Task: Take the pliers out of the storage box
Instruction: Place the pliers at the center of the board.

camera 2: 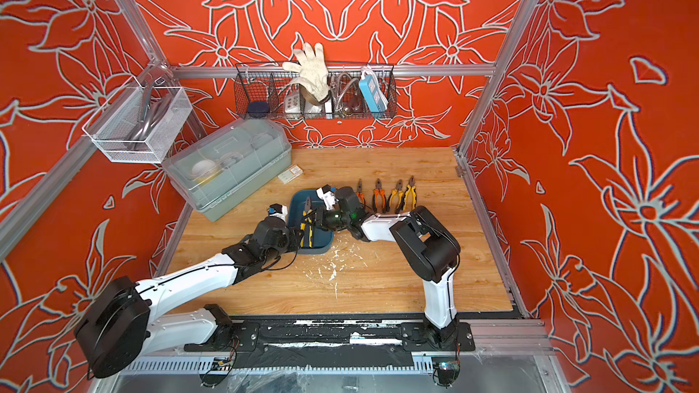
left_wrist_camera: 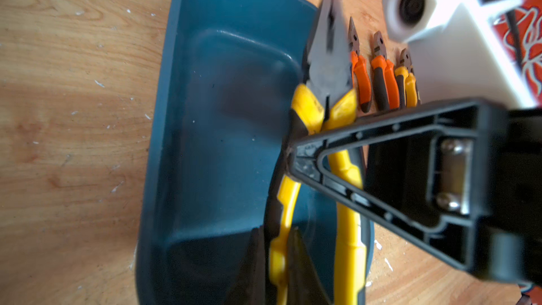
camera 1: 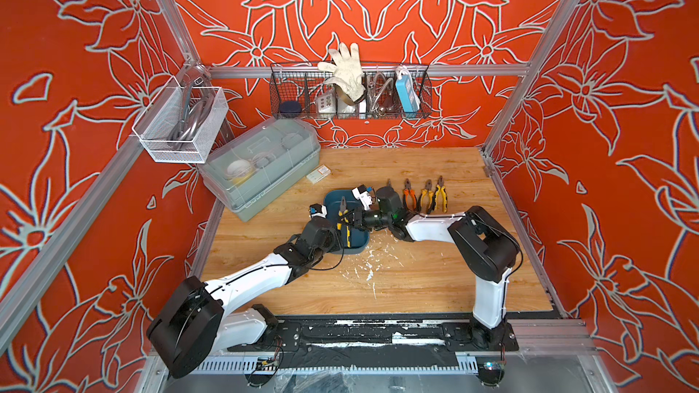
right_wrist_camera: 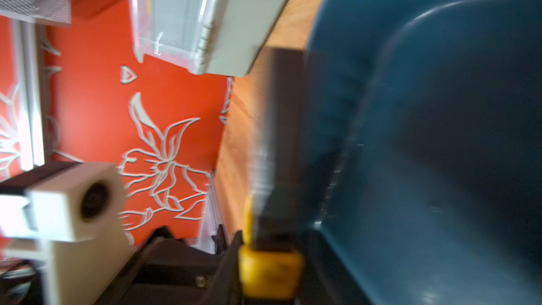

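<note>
The teal storage box sits mid-table. A pair of yellow-handled pliers hangs over the middle of the box, head pointing to the back. My left gripper is shut on one yellow handle. My right gripper reaches in from the right and is closing on the handles just behind the head; its black finger crosses them. The pliers' head shows blurred in the right wrist view.
Several more pliers lie in a row right of the box: orange-handled ones and yellow-handled ones. A grey lidded bin stands at the back left, with a small card beside it. Wire baskets hang on the walls.
</note>
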